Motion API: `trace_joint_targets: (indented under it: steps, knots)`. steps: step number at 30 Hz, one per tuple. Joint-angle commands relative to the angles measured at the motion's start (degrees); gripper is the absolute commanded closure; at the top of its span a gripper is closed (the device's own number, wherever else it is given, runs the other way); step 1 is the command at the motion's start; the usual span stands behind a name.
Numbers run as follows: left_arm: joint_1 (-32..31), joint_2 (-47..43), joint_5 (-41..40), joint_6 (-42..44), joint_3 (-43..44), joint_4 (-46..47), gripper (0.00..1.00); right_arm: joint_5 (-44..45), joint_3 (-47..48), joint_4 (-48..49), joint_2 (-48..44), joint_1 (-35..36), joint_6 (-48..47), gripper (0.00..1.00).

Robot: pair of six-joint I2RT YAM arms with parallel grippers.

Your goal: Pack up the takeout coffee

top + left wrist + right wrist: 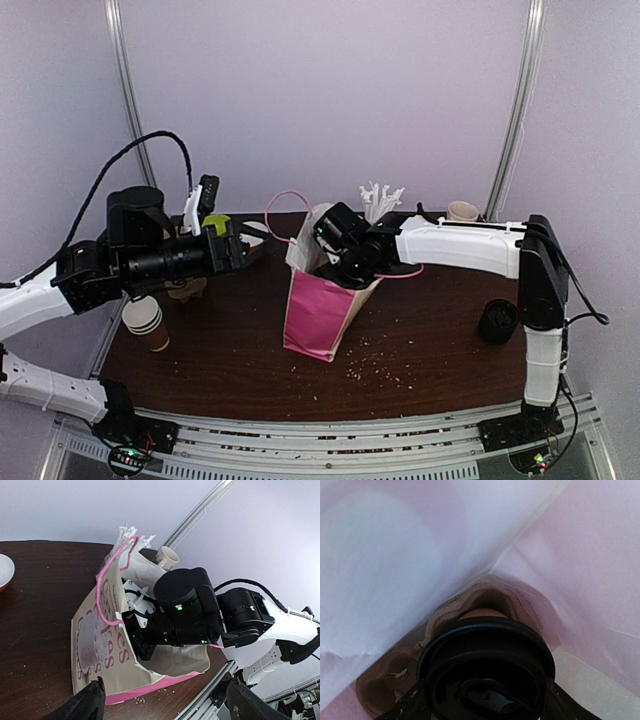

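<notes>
While both arms are reaching toward the middle of the dark wooden table point(230, 355), a pink and white paper bag point(318, 312) is standing there, seen from above. The right arm point(455, 243) is stretching in from the right and its wrist is dipping into the bag's open mouth, so its fingers are hiding inside. The left gripper point(250, 243) is hovering just left of the bag, pointing at it without touching. A stack of lidless brown cups point(146, 324) is sitting at the table's left edge, and a squat black stack of lids point(497, 321) is sitting well to the right.

From the left wrist, the two dark left fingers point(92, 702) are showing at the bottom, spread wide with nothing between them. Beyond them the bag is sagging, its pink cord handle point(106, 587) is looping up, and the right arm's black wrist is filling the opening.

From the right wrist, the camera is looking down between the bag's pale paper walls. The takeout coffee point(487, 650) is showing as a round black lid over a pocket of a brown moulded cardboard carrier point(377, 687) at the bottom of the bag. The right gripper point(485, 707) is holding it, one finger against each side of the lid. Whether the cup is resting in the pocket, I cannot tell.
</notes>
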Motion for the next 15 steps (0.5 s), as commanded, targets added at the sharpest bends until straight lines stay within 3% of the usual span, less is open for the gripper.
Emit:
trace_joint_targets:
  steps: [1, 15]
  knots:
    - [-0.22, -1.96, -5.95, 0.9, -3.58, -0.41, 0.13, -4.73, -2.11, -16.37, 10.55, -0.67, -3.03, 0.48]
    - [-0.22, -2.14, -6.1, 2.04, -6.05, 0.19, 0.13, -6.16, -2.63, -16.64, 16.41, -0.63, -2.56, 0.49]
